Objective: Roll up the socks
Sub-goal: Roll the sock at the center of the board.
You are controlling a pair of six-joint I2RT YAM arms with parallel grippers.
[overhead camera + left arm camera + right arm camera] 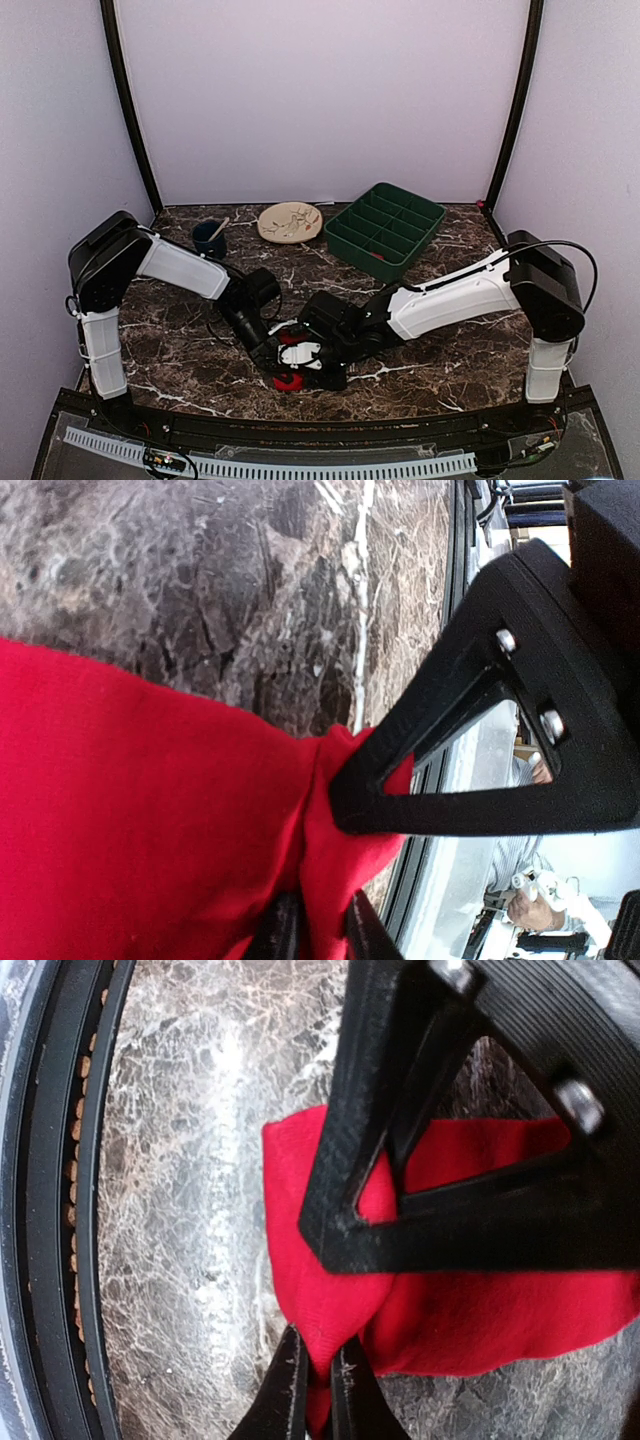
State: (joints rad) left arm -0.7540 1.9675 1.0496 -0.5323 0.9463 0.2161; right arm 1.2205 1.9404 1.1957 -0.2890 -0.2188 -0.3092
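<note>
Two pairs of jaws pinch the socks (330,1310)

Robotics laboratory, shown as an enclosed test booth. The workspace is closed in by plain lilac walls (320,100) set between black corner posts (128,110). Two white-and-black robot arms, the left arm (180,265) and the right arm (450,295), are bolted at the near edge of a dark marble-patterned table (450,350). A white perforated strip (300,468) is fixed along the front frame. Only a few household items are set out: a blue cup (208,237), a patterned plate (289,221), a green divided tray (355,252) and red socks (289,381). Beyond the table edge, in the left wrist view, a person in a striped shirt (508,852) is seen among other equipment.
</note>
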